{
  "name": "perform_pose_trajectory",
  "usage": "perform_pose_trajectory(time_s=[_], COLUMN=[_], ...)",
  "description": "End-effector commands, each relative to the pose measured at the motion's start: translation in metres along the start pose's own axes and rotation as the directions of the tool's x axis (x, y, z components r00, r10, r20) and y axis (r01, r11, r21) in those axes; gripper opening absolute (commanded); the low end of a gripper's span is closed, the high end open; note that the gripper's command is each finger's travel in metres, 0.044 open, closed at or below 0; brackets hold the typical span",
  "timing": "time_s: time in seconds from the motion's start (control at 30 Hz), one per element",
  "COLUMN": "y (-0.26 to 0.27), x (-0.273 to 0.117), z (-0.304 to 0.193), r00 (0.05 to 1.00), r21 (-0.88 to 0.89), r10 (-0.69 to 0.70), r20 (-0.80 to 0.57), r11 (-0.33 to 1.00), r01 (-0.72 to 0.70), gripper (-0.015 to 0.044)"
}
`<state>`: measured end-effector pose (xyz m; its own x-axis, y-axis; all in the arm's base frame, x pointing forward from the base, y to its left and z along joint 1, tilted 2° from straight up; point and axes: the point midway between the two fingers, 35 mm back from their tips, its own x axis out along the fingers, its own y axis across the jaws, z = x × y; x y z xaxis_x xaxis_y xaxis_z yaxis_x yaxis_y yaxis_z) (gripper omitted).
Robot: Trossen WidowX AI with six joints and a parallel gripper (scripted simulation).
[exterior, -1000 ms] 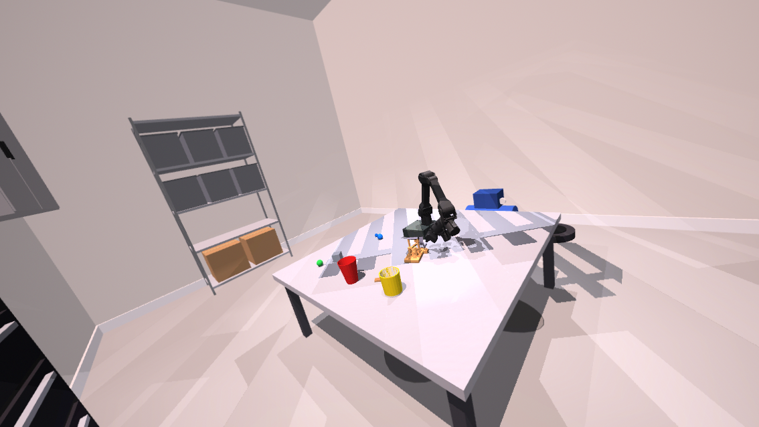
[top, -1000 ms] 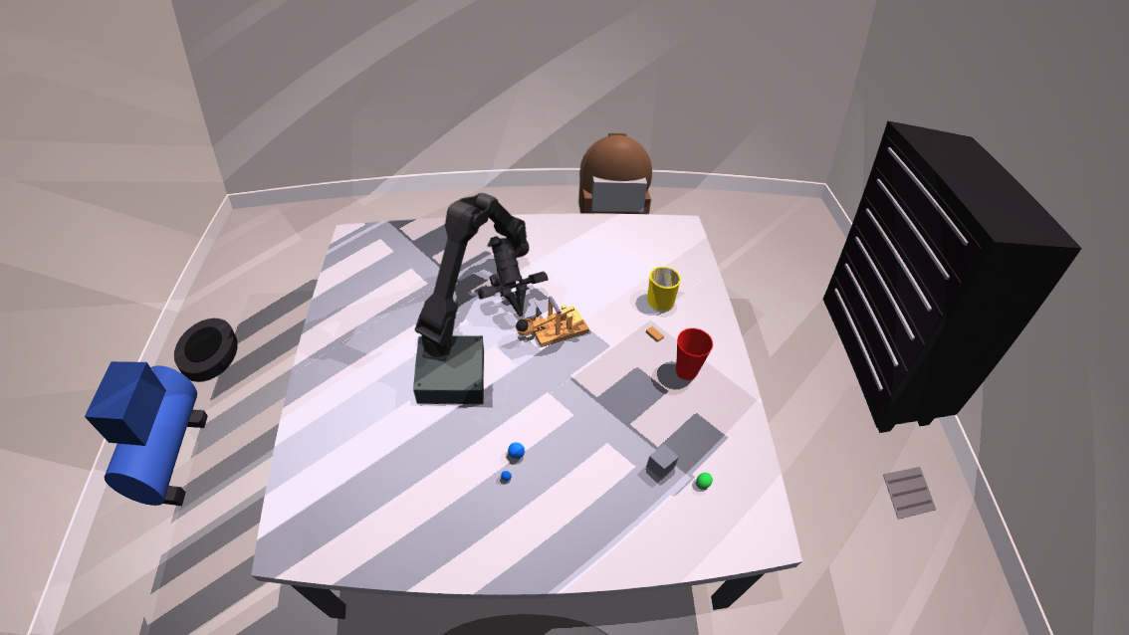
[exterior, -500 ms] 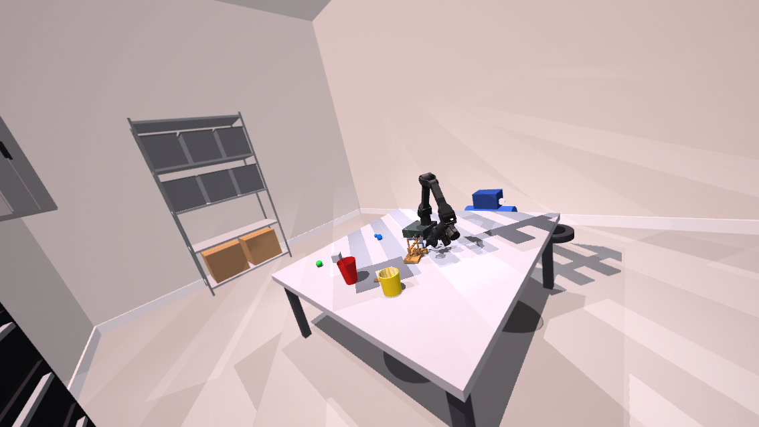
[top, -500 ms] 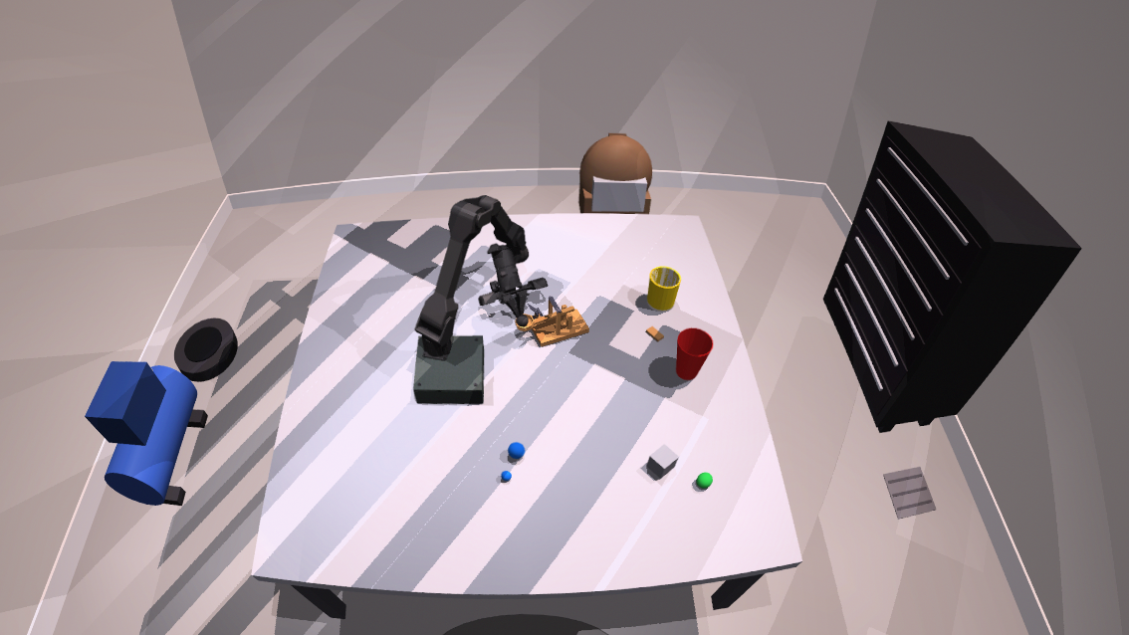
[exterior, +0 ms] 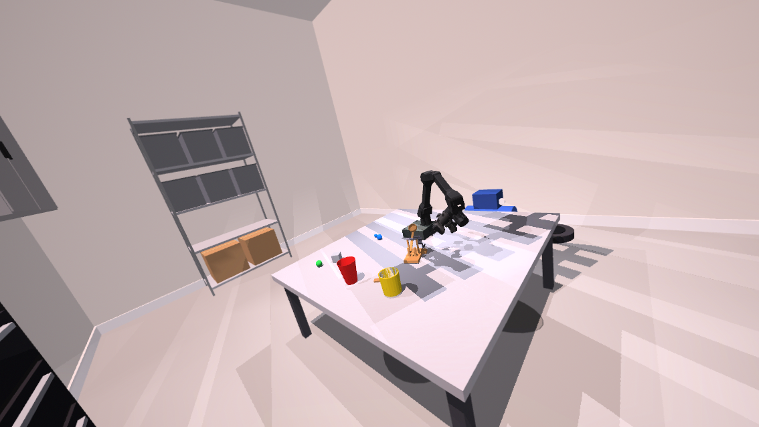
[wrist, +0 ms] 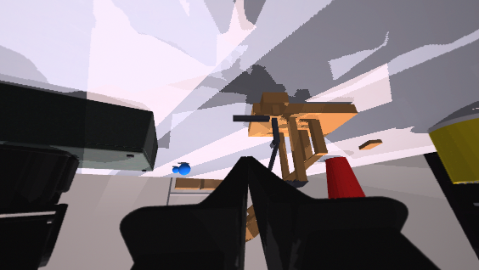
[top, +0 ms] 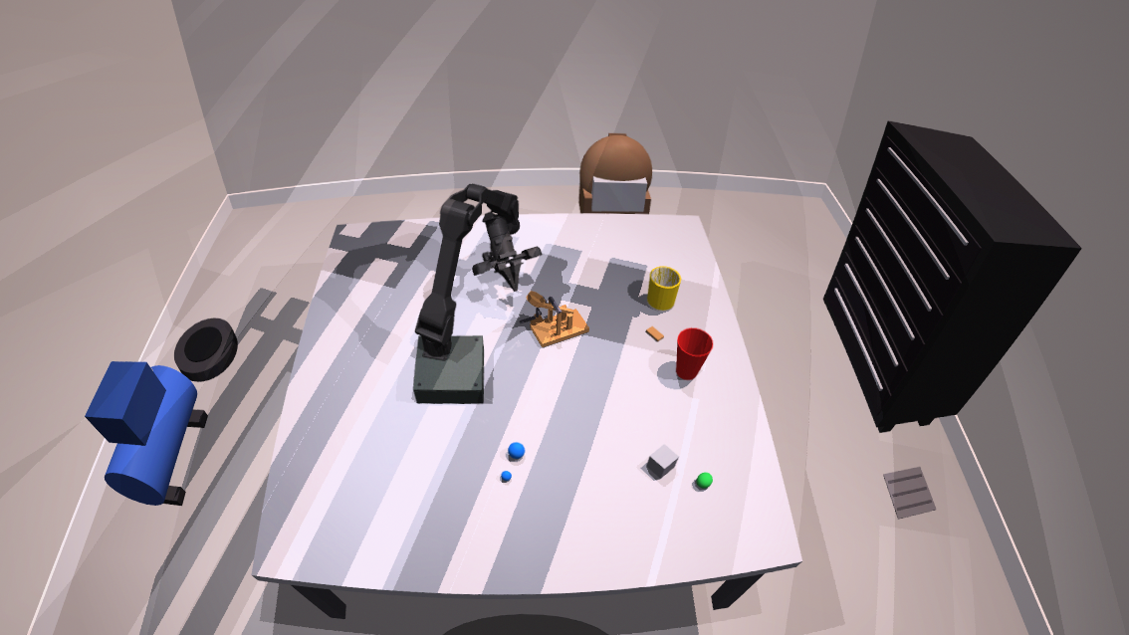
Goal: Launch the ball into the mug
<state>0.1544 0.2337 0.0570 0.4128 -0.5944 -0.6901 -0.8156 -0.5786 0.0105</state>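
The wooden catapult (top: 546, 336) (exterior: 412, 260) (wrist: 344, 115) stands on the table with its throwing arm swung up. The arm's cup (top: 538, 299) (exterior: 412, 227) is raised, and I see no ball in it. The yellow mug (top: 663, 296) (exterior: 391, 285) (wrist: 459, 153) stands upright, beyond the catapult from the robot base. Its bottom is hidden, so I cannot tell whether a ball is inside. My gripper (top: 515, 286) (wrist: 246, 161) is shut with nothing between its fingertips. It hangs above the table beside the catapult's cup end, apart from the base plate.
A red cup (top: 691, 355) (exterior: 349, 272) (wrist: 345, 180) stands near the mug, with a small orange block (top: 654, 333) (wrist: 370, 144) between them and the catapult. Two blue balls (top: 516, 450) (top: 506, 476), a grey block (top: 662, 463) and a green ball (top: 704, 480) lie toward the front.
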Motion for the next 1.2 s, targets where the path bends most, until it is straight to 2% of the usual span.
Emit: perform_pose_trajectory(time_s=[0.0,0.07,0.1,0.63,1.17], y=[0.004,0.004,0.001,-0.05,-0.127], x=[-0.036,-0.036,-0.021,-0.023,-0.028], z=[-0.016,-0.016,-0.008,-0.015,-0.046], r00=[1.0,1.0,1.0,0.974,0.88], r21=[0.0,0.0,-0.001,0.318,0.662], r10=[-0.016,-0.016,-0.017,-0.021,-0.133], r20=[0.02,0.02,0.014,0.227,0.457], r11=[1.0,1.0,1.0,0.946,0.711], r01=[0.016,0.016,0.017,-0.054,-0.236], gripper=[0.0,0.0,0.0026,0.044,0.044])
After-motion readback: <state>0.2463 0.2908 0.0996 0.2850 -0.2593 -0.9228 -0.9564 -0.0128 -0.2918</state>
